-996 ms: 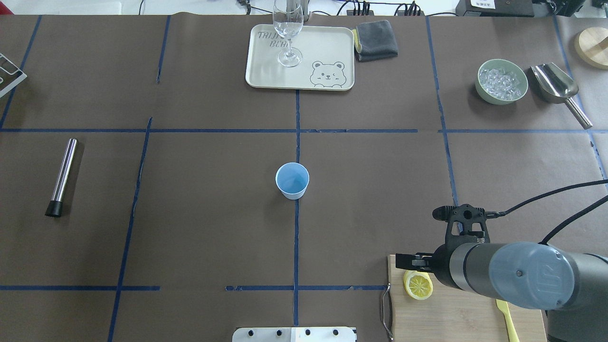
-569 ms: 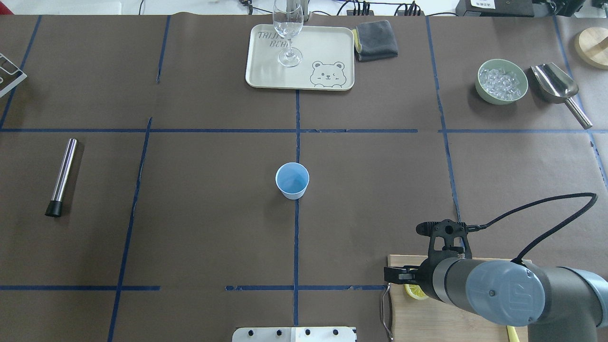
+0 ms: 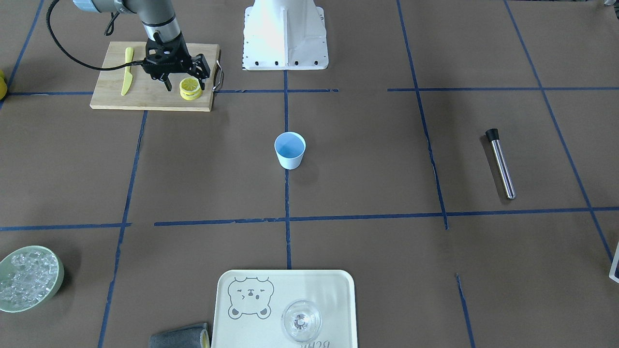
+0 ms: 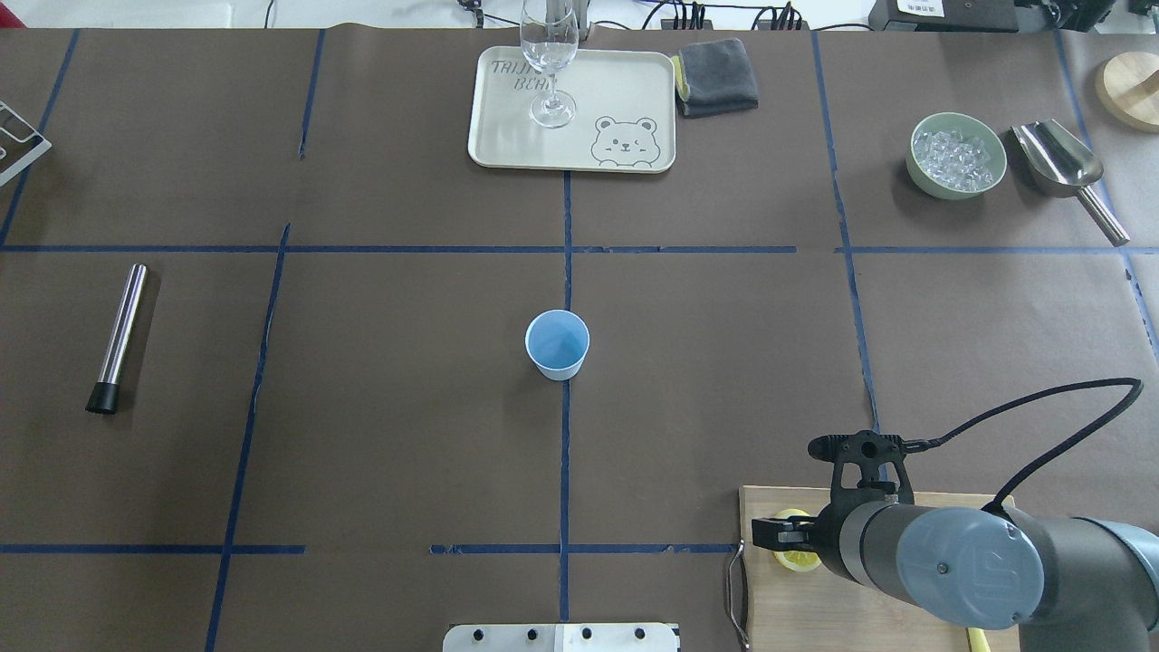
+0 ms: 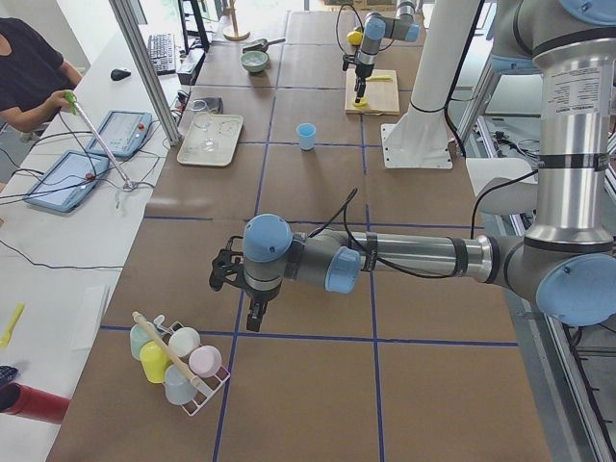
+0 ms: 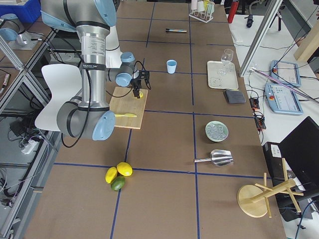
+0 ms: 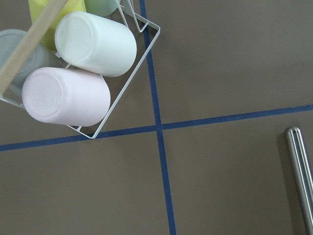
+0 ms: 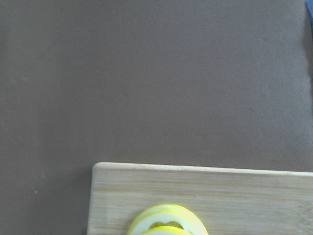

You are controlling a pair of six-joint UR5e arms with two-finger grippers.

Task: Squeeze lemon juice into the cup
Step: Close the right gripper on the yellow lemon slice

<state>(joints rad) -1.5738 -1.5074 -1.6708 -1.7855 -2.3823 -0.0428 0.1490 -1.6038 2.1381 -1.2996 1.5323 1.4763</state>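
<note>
- The right claw (image 3: 185,85) is apart, down at the lemon (image 3: 190,90) on the board (image 3: 145,96).
- The cup (image 3: 290,151) stands well apart.
- The left claw (image 5: 252,318): cannot tell whether apart or shut; held above the desk.

The cream tray (image 4: 634,81) at the desk's 12 o'clock edge carries printed letters near its 10 o'clock corner, reading "TRIJ" over "BEA" before the wine glass (image 4: 549,63) hides the rest. The right arm's light-blue joint cap (image 4: 978,566) bears an embossed logo resembling "UR". A label (image 5: 577,91) on the near arm's upright is too small to read.
</note>
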